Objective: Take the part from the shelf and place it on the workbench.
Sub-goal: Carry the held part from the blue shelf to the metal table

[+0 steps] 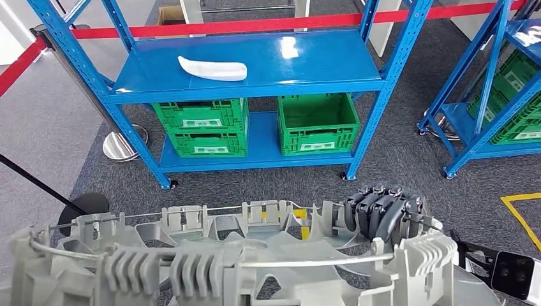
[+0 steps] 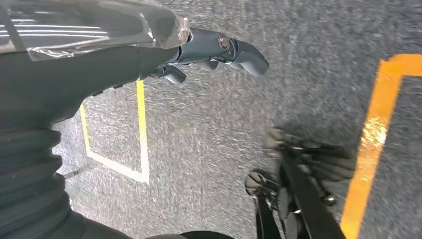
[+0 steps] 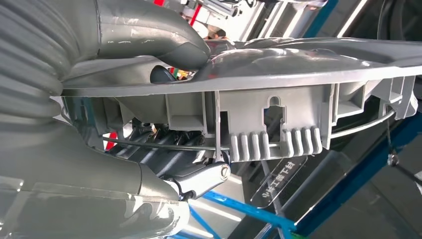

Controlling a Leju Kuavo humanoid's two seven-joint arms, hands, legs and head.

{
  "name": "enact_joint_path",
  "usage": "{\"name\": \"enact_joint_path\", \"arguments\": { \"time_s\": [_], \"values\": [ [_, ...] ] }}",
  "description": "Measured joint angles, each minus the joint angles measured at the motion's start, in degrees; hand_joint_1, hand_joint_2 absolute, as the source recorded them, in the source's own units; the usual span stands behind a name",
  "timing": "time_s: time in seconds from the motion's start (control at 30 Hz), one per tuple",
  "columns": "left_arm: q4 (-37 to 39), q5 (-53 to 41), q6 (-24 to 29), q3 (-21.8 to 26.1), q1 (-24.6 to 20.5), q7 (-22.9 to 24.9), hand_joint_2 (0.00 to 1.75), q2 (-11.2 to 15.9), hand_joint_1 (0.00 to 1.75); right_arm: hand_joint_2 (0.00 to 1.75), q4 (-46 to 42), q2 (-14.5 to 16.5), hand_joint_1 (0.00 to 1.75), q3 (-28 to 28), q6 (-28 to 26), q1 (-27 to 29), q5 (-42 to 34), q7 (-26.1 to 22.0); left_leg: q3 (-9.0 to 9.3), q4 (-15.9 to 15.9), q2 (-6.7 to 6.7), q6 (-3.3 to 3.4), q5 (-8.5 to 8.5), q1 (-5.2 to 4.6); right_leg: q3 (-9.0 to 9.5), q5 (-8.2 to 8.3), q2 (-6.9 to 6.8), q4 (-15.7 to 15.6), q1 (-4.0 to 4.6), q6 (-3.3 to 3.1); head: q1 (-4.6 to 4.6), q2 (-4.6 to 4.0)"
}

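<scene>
Left hand (image 2: 219, 52): fingers loosely apart over the floor, holding nothing. Grey part (image 1: 242, 261), at 6 o'clock in the head view, is clasped at its 3 o'clock end by the right hand (image 1: 383, 213), fingers wrapped over its rim. Blue shelf (image 1: 255, 89) at 12 o'clock. Carry level; keep the clasp firm.

Right hand (image 1: 383, 213) grips the large grey moulded part (image 1: 242, 261), which spans the space beside and before it. Beyond the hand: blue shelf rack (image 1: 255, 86), its top deck bare around a white part (image 1: 214, 68); green crates (image 1: 318, 124) fill the lower deck.
</scene>
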Motion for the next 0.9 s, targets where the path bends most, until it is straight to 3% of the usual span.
{"name": "enact_joint_path", "arguments": {
  "time_s": [0.03,0.07,0.1,0.13,0.17,0.2,0.27,0.3,0.37,0.4,0.47,0.5,0.53,0.57,0.6,0.63,0.67,0.7,0.77,0.8,0.83,0.9],
  "values": [
    [0.0,0.0,0.0,0.0,0.0,0.0,1.75,0.0,0.0,1.75,0.0,0.0,1.75,0.1,0.0,0.0,0.0,0.0,-0.56,3.6,0.01,-0.2,-1.71,0.1,-0.95,0.78,-0.04,0.0,0.0,0.03,-0.01,0.01],
    [0.0,0.0,0.0,0.0,0.0,0.0,1.75,0.0,0.0,1.75,0.0,0.0,1.75,0.1,0.0,0.0,0.0,0.0,-0.54,6.1,0.01,-0.31,-1.8,0.18,-1.92,1.53,-0.06,0.1,0.0,0.1,-0.02,0.01],
    [0.0,0.0,0.0,0.0,0.0,0.0,1.75,0.0,0.0,1.75,0.0,0.0,1.75,0.1,0.0,0.0,0.0,0.0,0.32,6.8,0.02,-0.36,-0.56,0.27,-2.88,2.27,-0.07,0.2,-0.01,0.22,-0.01,0.01],
    [0.0,0.0,0.0,0.0,0.0,0.0,1.75,0.0,0.0,1.75,0.1,0.0,1.75,0.2,-0.2,0.0,0.1,0.0,2.16,5.5,0.02,-0.35,1.28,0.36,-3.86,2.97,-0.07,0.3,-0.03,0.37,-0.02,0.02],
    [0.0,-0.1,0.0,0.0,-0.1,-0.1,1.75,0.0,0.0,1.75,0.0,0.0,1.75,0.2,-0.4,0.0,0.2,0.0,5.05,2.2,-0.01,-0.31,2.73,0.43,-4.69,3.64,-0.06,0.4,-0.04,0.58,-0.03,0.02],
    [0.0,-0.1,0.0,0.0,-0.2,-0.2,1.75,0.0,0.0,1.75,0.0,0.0,1.75,0.2,-0.7,0.0,0.4,0.0,8.54,-2.3,-0.06,-0.22,2.98,0.41,-5.34,4.21,-0.05,0.6,0.01,0.86,-0.04,0.02],
    [-0.1,-0.4,0.0,-0.1,-0.5,-0.4,1.75,0.0,0.0,1.75,0.0,0.1,1.75,0.3,-1.4,-0.1,0.8,0.0,13.85,-10.2,-0.29,0.29,1.31,0.21,-6.06,5.37,-0.13,0.7,0.08,1.51,-0.02,0.02],
    [-0.1,-0.5,0.0,-0.1,-0.5,-0.5,1.75,0.1,0.0,1.75,0.0,0.1,1.75,0.5,-1.8,-0.2,1.0,0.0,14.79,-12.1,-0.4,0.68,0.58,0.03,-6.25,6.0,-0.21,0.6,0.07,1.87,0.0,0.02],
    [-0.1,-0.6,0.0,-0.1,-0.5,-0.5,1.75,0.0,0.0,1.75,0.0,0.2,1.75,0.8,-2.2,-0.3,1.3,0.0,14.01,-12.5,-0.31,1.69,1.16,-0.05,-6.71,6.64,-0.29,0.4,-0.13,2.59,0.02,0.02],
    [0.0,-0.6,0.0,-0.1,-0.4,-0.5,1.75,0.0,0.0,1.75,0.1,0.2,1.75,0.9,-2.3,-0.3,1.5,0.0,13.33,-12.4,-0.15,2.25,1.82,-0.03,-7.19,5.54,-0.24,1.2,-0.23,2.87,0.09,0.01],
    [0.0,-0.6,0.1,-0.1,-0.4,-0.5,1.75,0.0,0.0,1.75,0.1,0.4,1.75,1.2,-2.4,-0.2,2.2,0.0,11.75,-12.5,0.22,3.09,3.29,0.02,-8.8,-0.05,-0.07,6.1,-0.31,3.24,0.26,0.01],
    [0.0,-0.6,0.2,-0.1,-0.4,-0.5,1.75,0.0,0.0,1.75,0.1,0.5,1.75,1.3,-2.4,-0.1,2.7,0.0,10.87,-12.4,0.32,3.32,3.97,-0.04,-9.69,-3.21,0.0,10.0,-0.31,3.38,0.34,0.0],
    [0.0,-0.6,0.3,-0.1,-0.4,-0.4,1.75,0.0,0.0,1.75,0.1,0.6,1.75,1.3,-2.4,0.1,3.0,0.0,9.95,-12.4,0.48,3.4,4.66,-0.1,-10.31,-5.24,0.07,14.1,-0.31,3.5,0.37,0.01],
    [0.0,-0.5,0.3,-0.1,-0.4,-0.3,1.75,-0.1,0.0,1.75,0.1,0.6,1.75,1.2,-2.4,0.3,3.4,0.0,9.09,-12.3,0.7,3.41,5.34,-0.14,-10.47,-5.6,0.11,17.2,-0.31,3.56,0.38,0.01],
    [0.0,-0.4,0.5,-0.1,-0.3,-0.1,1.75,-0.1,0.0,1.75,0.0,0.7,1.75,1.1,-2.5,0.6,3.7,0.0,8.19,-12.1,0.98,3.36,5.93,-0.16,-9.99,-4.37,0.12,18.9,-0.31,3.57,0.38,0.02],
    [0.0,-0.3,0.7,0.0,-0.3,0.1,1.75,-0.1,0.0,1.75,-0.2,0.7,1.75,0.7,-2.7,0.8,4.0,0.0,7.32,-11.9,1.3,3.26,6.5,-0.16,-8.63,-2.32,0.06,18.5,-0.31,3.49,0.38,0.02],
    [0.0,-0.1,0.8,0.0,-0.3,0.4,1.75,-0.1,0.0,1.75,-0.5,0.6,1.75,0.2,-2.8,1.1,4.3,0.0,6.58,-11.6,1.64,3.11,6.96,-0.16,-6.2,-0.62,-0.32,16.1,-0.29,3.35,0.38,0.02],
    [0.0,0.0,0.9,0.1,-0.3,0.6,1.75,-0.1,0.0,1.75,-0.9,0.6,1.75,-0.4,-2.9,1.3,4.6,0.0,5.92,-11.2,1.96,2.92,7.29,-0.25,-2.88,-0.2,-1.18,12.1,-0.21,3.17,0.38,0.01],
    [0.0,0.0,1.0,0.4,-0.3,0.8,1.75,-0.1,0.0,1.75,-1.9,0.5,1.75,-1.8,-2.9,1.6,4.9,0.0,5.21,-10.4,2.75,2.4,7.77,-0.41,3.0,-2.33,-2.63,3.5,0.08,2.65,0.35,0.01],
    [0.0,0.1,1.0,0.5,-0.3,0.9,1.75,-0.1,0.0,1.75,-2.4,0.4,1.75,-2.3,-2.9,1.6,5.0,0.0,4.97,-10.2,3.25,2.09,8.0,-0.48,4.33,-3.62,-2.8,1.0,0.25,2.34,0.37,0.02],
    [0.0,0.1,1.0,0.5,-0.4,1.1,1.75,-0.1,0.0,1.75,-2.8,0.4,1.75,-2.8,-2.9,1.8,4.9,0.0,4.79,-10.1,3.82,1.73,8.29,-0.49,4.49,-4.13,-2.35,-0.1,0.3,1.92,0.34,0.02],
    [0.0,0.4,1.1,0.7,-0.5,1.6,1.75,-0.2,0.0,1.75,-3.4,0.2,1.75,-3.8,-2.5,2.1,4.7,-0.1,4.23,-9.4,3.65,0.95,7.63,-0.37,3.69,-3.7,-1.4,-0.4,0.11,0.97,0.28,0.01]
  ]
}}
